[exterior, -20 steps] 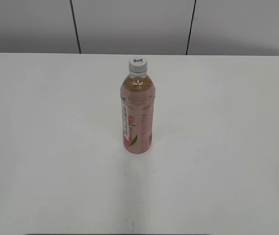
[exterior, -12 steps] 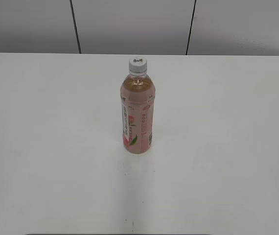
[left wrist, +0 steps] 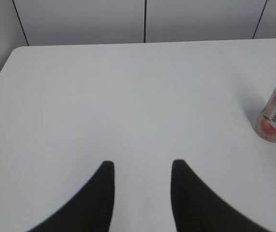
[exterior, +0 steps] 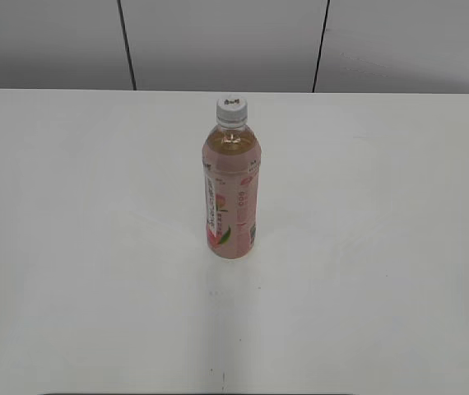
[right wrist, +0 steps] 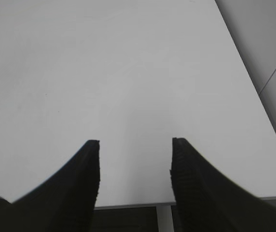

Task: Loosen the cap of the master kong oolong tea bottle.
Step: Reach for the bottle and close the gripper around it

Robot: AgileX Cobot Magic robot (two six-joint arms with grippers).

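Standing upright near the middle of the white desk in the exterior view, the master kong oolong tea bottle holds amber tea above a pink wrap label with a green leaf, a column of writing too small to read and a dark barcode patch at its lower right; the cap, white with a small dark mark on top, sits on its neck at 12 o'clock, and no arm shows here. From the left wrist view, the left gripper hangs released over bare desk, its two dark fingers apart with nothing between them, while the bottle stands well apart at 2 o'clock, cut by the frame edge, its label showing Chinese characters reading 蜜桃乌龙茶 above a peach picture. From the right wrist view, the right gripper is likewise spread and empty above the desk's near edge.
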